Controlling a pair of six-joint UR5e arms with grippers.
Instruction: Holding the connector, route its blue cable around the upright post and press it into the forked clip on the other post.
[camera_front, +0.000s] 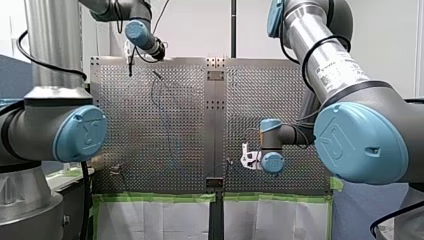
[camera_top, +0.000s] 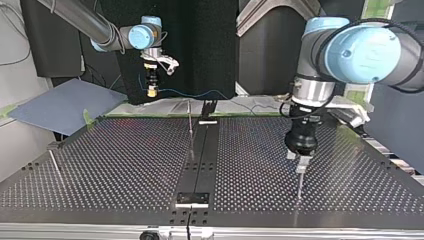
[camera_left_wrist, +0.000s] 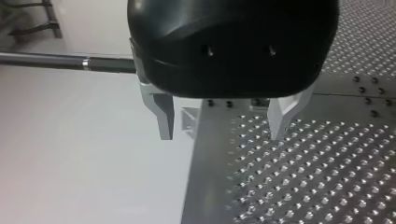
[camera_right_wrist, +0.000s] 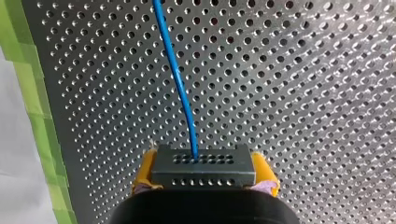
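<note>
In the right wrist view my right gripper (camera_right_wrist: 204, 183) is shut on a grey perforated connector (camera_right_wrist: 203, 168), held between yellow pads (camera_right_wrist: 264, 170). The blue cable (camera_right_wrist: 180, 84) runs straight ahead from it above the perforated table (camera_right_wrist: 303, 93). The top view shows this gripper (camera_top: 151, 89) high at the far left, with the cable (camera_top: 205, 94) trailing toward the right. A thin upright post (camera_top: 190, 122) stands by the centre strip. My left gripper (camera_left_wrist: 222, 135) is open and empty over the table's edge, and at the top view's right (camera_top: 300, 161) it hangs low over the plate.
Another thin post (camera_top: 54, 164) stands at the top view's left, and one (camera_top: 299, 186) rises just under my left gripper. Green tape (camera_right_wrist: 32, 88) lines the table's edge. A dark rod (camera_left_wrist: 46, 60) crosses behind my left gripper. A blue-grey board (camera_top: 60, 105) lies beyond the table.
</note>
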